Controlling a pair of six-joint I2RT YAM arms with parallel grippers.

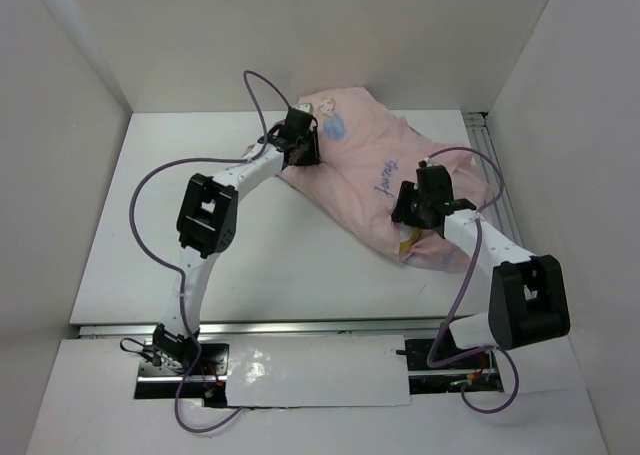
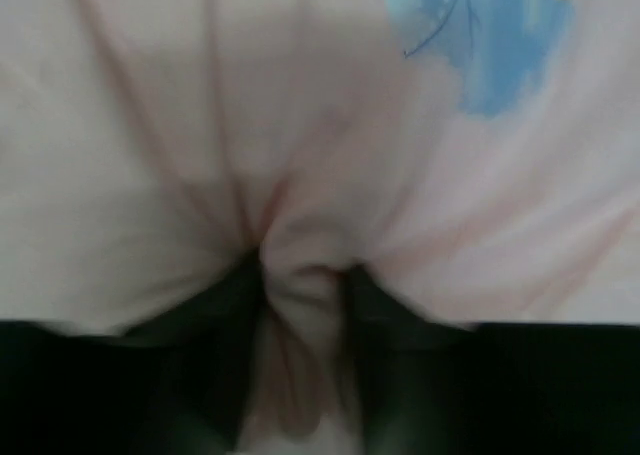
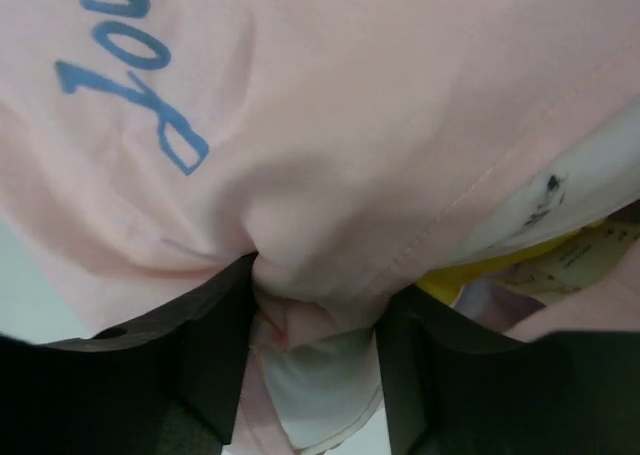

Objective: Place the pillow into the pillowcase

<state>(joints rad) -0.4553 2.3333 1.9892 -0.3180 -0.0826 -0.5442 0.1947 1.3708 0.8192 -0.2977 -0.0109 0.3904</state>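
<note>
The pillowcase (image 1: 360,165) lies pale pink side up at the back right of the table, bulging with the pillow inside. The pillow's yellow strip (image 1: 405,241) and white tag show at the case's open near end; they also show in the right wrist view (image 3: 500,265). My left gripper (image 1: 300,147) is closing on a fold of pink pillowcase fabric (image 2: 300,275) at the case's far left edge. My right gripper (image 1: 418,213) is closing on the pillowcase hem (image 3: 320,305) and some white pillow fabric at the near right end.
White walls enclose the table (image 1: 200,255) on the left, back and right. A metal rail (image 1: 495,175) runs along the right side next to the pillowcase. Purple cables loop from both arms.
</note>
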